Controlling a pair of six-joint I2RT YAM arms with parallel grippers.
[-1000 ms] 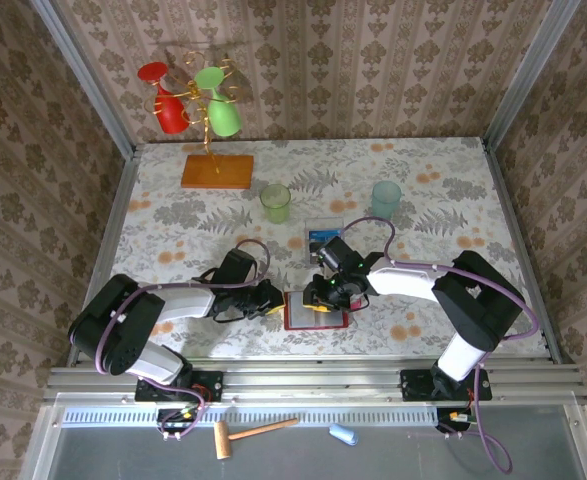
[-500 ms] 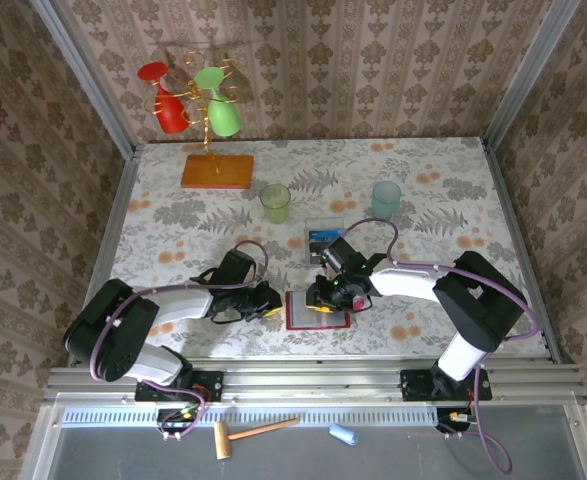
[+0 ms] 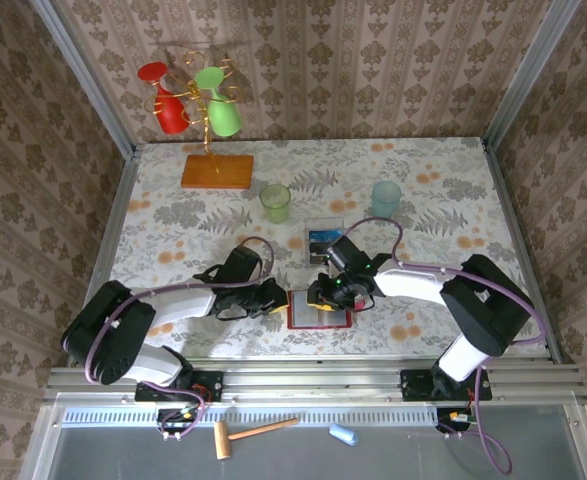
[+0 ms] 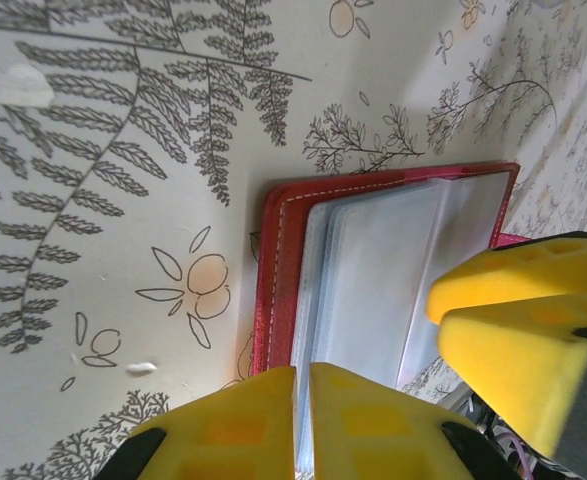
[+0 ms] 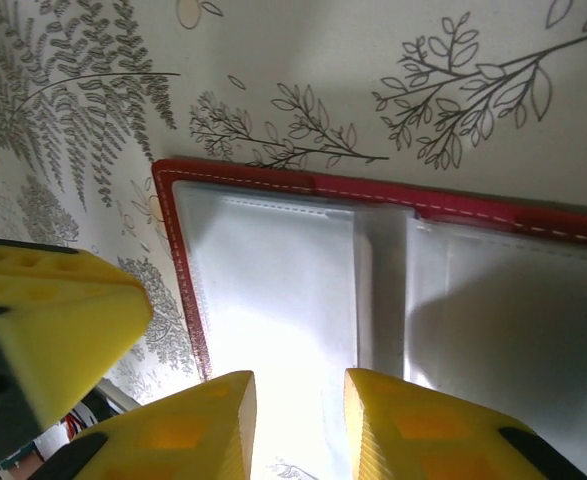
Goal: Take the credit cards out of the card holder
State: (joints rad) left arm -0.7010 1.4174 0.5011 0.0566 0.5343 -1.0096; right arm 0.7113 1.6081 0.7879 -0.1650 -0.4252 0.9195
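Note:
The red card holder (image 3: 320, 312) lies open on the table, its pale clear pockets (image 5: 273, 260) facing up; glare hides whether cards sit in them. Blue and dark credit cards lie on the table just beyond it. My left gripper (image 3: 278, 297) is at the holder's left edge. In the left wrist view that gripper (image 4: 301, 375) is shut on a thin pocket leaf of the holder (image 4: 278, 260). My right gripper (image 3: 328, 293) hovers low over the holder. In the right wrist view this gripper (image 5: 301, 385) stands a little open above a pocket, with nothing between its fingers.
A green cup (image 3: 275, 203) and a teal cup (image 3: 386, 198) stand behind the cards. At the back left, an orange wooden base (image 3: 217, 171) carries a wire tree hung with red and green cups. Metal frame posts bound the table on both sides.
My left gripper has edged right, closer against the holder's left edge. The right gripper has stayed over the holder with only a slight shift.

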